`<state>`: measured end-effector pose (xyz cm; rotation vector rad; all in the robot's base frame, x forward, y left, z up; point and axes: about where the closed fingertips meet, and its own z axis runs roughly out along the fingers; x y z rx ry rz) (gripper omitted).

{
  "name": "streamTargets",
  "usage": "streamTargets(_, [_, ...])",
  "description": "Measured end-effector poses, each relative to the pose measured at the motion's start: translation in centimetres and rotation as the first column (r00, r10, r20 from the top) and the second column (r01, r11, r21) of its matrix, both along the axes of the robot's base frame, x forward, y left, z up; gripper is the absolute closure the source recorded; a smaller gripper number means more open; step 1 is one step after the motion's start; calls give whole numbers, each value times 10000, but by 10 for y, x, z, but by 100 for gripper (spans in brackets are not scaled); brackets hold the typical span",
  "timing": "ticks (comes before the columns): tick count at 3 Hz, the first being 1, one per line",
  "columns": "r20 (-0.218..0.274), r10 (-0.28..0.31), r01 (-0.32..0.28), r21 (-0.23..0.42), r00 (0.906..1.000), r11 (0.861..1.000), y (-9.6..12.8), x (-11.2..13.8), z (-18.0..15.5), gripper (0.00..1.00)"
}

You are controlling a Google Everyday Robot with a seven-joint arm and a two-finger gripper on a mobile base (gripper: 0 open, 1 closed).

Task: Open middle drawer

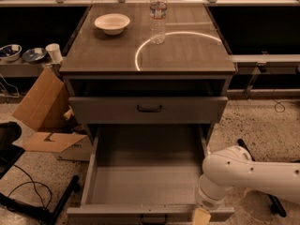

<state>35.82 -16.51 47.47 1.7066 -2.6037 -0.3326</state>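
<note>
The middle drawer [145, 182] is pulled far out of the grey cabinet, showing its deep, empty grey tray. Its low front [117, 213] runs along the bottom edge of the camera view, with the dark handle [154, 218] just showing at centre. My white arm [253, 172] comes in from the right. My gripper [201, 216] points down at the front right corner of the open drawer, mostly hidden behind the wrist. The taller-fronted drawer [187, 109] above is nearly closed. The lowest drawer is hidden under the open one.
On the cabinet top [197, 50] stand a white bowl [112, 22] and a water bottle [158, 15]. An open cardboard box [44, 114] lies on the floor at the left. Cables and a dark stand [42, 205] lie at the lower left. Small bowls and a cup [54, 53] sit on a low shelf at the left.
</note>
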Motion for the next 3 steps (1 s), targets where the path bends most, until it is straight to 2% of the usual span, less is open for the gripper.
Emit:
streamTargets(1, [254,923,-927,152,9954,9956,0,-19,80,0])
streamTargets(2, [864,2006,-1978,-399,9759,9794,15,-47,185,0])
streamTargets(3, [1528,2319,-2067,-1640,9607,9646,23,-54,243,0])
